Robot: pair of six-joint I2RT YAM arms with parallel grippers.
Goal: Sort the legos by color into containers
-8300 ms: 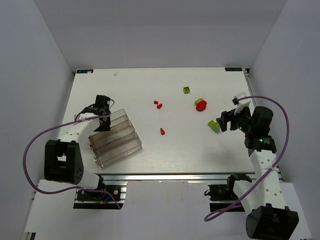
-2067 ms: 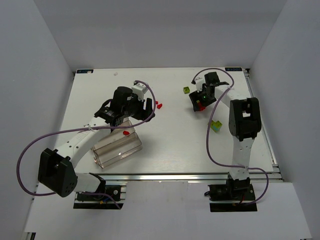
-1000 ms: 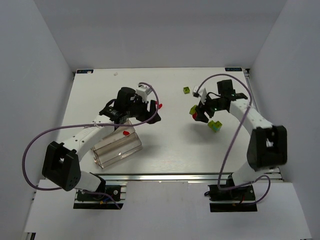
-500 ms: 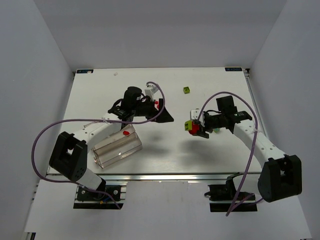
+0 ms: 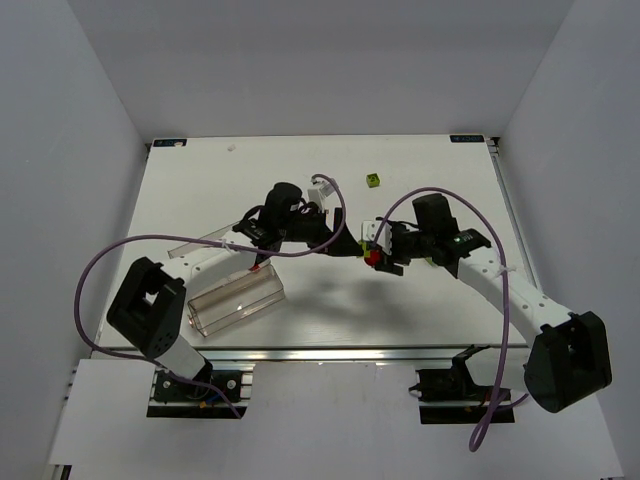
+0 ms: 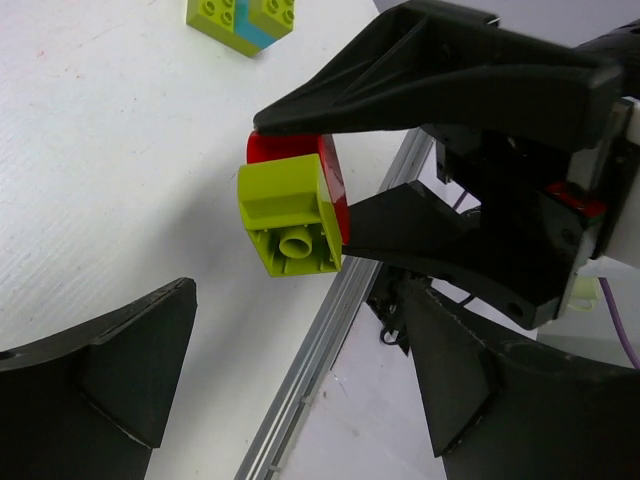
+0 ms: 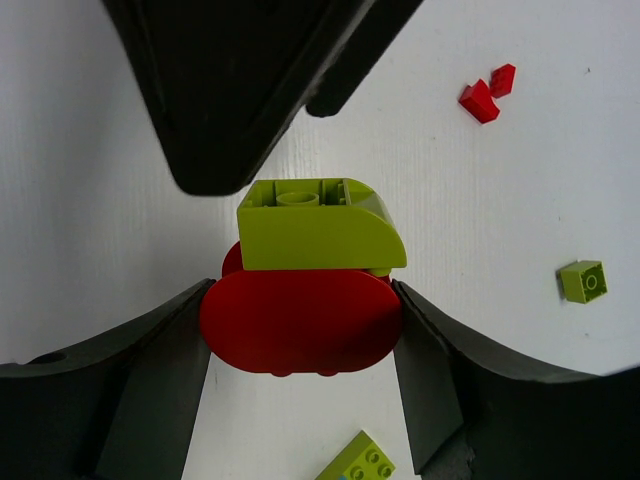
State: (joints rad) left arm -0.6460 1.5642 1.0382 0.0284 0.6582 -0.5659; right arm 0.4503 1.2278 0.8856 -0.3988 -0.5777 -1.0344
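From above we see both arms stretched toward the middle of the table (image 5: 200, 180), their tips nearly meeting. The right gripper (image 5: 380, 254) is clamped on a red-and-lime lego (image 5: 373, 257), which is held to the right of the containers (image 5: 235, 297) and well apart from them. The left gripper (image 5: 347, 246) faces it, just beside. A small lime brick (image 5: 373, 180) lies alone farther back. A red bit (image 5: 256, 268) sits at the containers' far rim; we cannot tell whether it lies inside a trough.

In the left wrist view the left gripper's jaws stand wide apart with nothing between them. The lego hangs just ahead, pinched by the right gripper's black fingers (image 6: 420, 60), whose bulk blocks the upper right. A lime-and-cyan brick (image 6: 240, 18) lies on the table beyond.

In the right wrist view the red part is squeezed between the two jaws, with the lime part stacked on it. The left gripper's dark fingers (image 7: 230, 90) loom just above the lego and hide the table behind. A pair of red bits (image 7: 485, 92) lies at upper right, the small lime brick is at the right, and the lime-and-cyan brick is at the bottom edge.
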